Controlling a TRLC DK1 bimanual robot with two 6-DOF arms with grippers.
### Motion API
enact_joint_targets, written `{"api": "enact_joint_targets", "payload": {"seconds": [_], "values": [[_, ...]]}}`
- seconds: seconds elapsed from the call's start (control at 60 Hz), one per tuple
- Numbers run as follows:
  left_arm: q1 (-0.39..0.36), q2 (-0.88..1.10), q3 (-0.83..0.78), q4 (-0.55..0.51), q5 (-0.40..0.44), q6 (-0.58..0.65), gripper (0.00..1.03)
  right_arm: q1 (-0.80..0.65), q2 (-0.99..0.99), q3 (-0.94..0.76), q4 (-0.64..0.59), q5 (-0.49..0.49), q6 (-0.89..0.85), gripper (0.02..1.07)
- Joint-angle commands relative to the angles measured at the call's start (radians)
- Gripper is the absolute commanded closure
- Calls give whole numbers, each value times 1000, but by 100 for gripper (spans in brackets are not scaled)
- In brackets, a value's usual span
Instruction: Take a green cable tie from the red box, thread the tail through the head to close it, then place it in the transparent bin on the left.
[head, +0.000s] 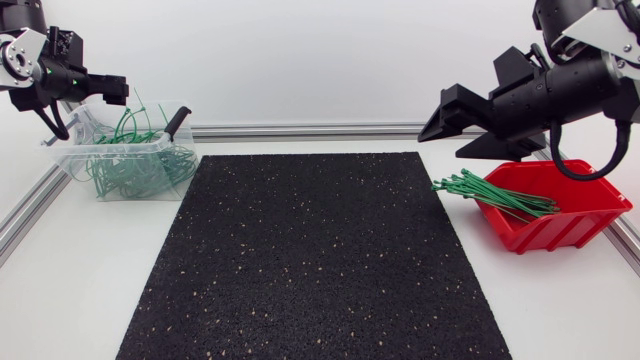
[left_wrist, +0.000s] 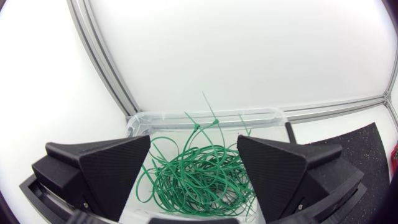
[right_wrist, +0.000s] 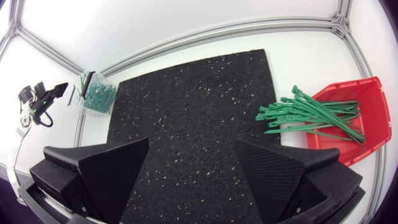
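Over the transparent bin of looped ties, left gripper spread, empty, right gripper likewise parted, green cable ties beside it, overhanging the red box

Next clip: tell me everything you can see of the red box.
The red box is a small open-topped bin, plastic by its look, and its side toward the black mat seems lower. It sits upright on the white table, just off the mat's right edge. A bundle of straight green cable ties lies in it, their ends sticking out over that side toward the mat. Nothing else visibly touches it.
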Motion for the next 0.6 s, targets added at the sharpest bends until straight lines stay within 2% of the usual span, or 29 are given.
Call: {"api": "enact_joint_targets", "payload": {"seconds": [0.0,0.117,0.217,0.317,0.583], "values": [[-18,-93,-52,4,-1,-27,4,-50,-36,-46,31,24,-44,7],[-48,-166,-139,26,-3,-73,4,-116,-82,-114,98,43,-76,7],[-70,-281,-290,152,0,-65,4,-169,-131,-165,125,43,-101,7],[-77,-353,-385,185,20,-60,4,-211,-189,-221,155,49,-125,7],[-85,-487,-580,228,74,-74,4,-205,-378,-422,296,208,-211,7]]}}
